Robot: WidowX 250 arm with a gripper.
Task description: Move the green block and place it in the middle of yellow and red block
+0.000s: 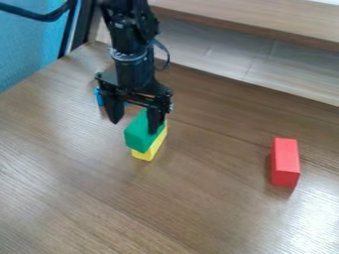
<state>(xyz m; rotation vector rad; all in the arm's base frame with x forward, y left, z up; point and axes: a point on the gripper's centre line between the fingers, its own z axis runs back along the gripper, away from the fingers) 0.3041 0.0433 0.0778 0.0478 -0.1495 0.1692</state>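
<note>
Green block (138,134) on yellow block (151,150), jaws spread, blue object (98,96) behind, red block (285,161) apart

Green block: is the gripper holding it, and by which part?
Nothing is held: the gripper is open, one finger clear of the green block, which rests on the yellow block.

Brown table (79,198): yellow block (145,155), red block (285,156), blue piece (98,96).

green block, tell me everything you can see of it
The green block is a plain, solid-coloured oblong with flat faces, perhaps painted wood or plastic. It lies lengthwise on top of the yellow block, roughly in line with it. The open claw hangs over it, one finger covering part of its right side; whether they touch, I can't tell.
</note>
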